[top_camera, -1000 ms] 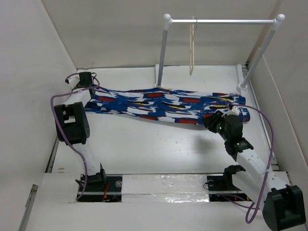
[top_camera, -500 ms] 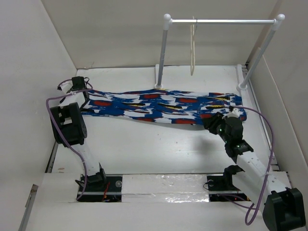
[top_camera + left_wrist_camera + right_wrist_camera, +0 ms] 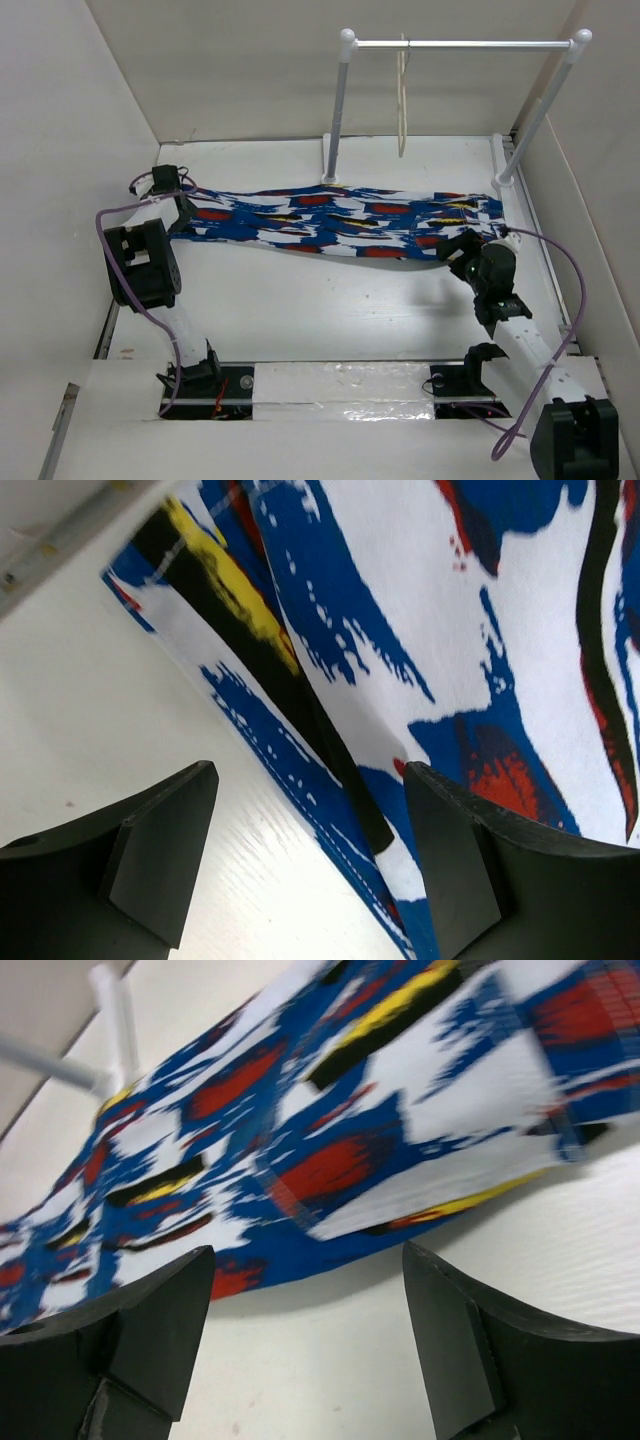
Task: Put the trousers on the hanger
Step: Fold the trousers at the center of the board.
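Note:
The trousers [image 3: 340,220], bright blue with white, red, black and yellow patches, lie stretched flat across the table from left to right. The cream hanger [image 3: 401,100] hangs edge-on from the rack's crossbar behind them. My left gripper [image 3: 182,203] is open at their left end. In the left wrist view the gripper [image 3: 310,850] straddles the hem of the trousers [image 3: 420,660], its right finger over fabric and its left over bare table. My right gripper [image 3: 466,246] is open at their right end. In the right wrist view the gripper [image 3: 305,1330] hovers over bare table just short of the trousers [image 3: 330,1150].
A rack with two white poles [image 3: 339,110] and a metal crossbar [image 3: 480,44] stands at the back, its feet touching the trousers' far edge. White walls close in on the left [image 3: 70,150] and right. Purple cables [image 3: 555,260] loop from both arms.
Both grippers have opened and let go of the trousers, which now lie flat. The left gripper dropped back toward the left end; the right arm shifted slightly to the right.

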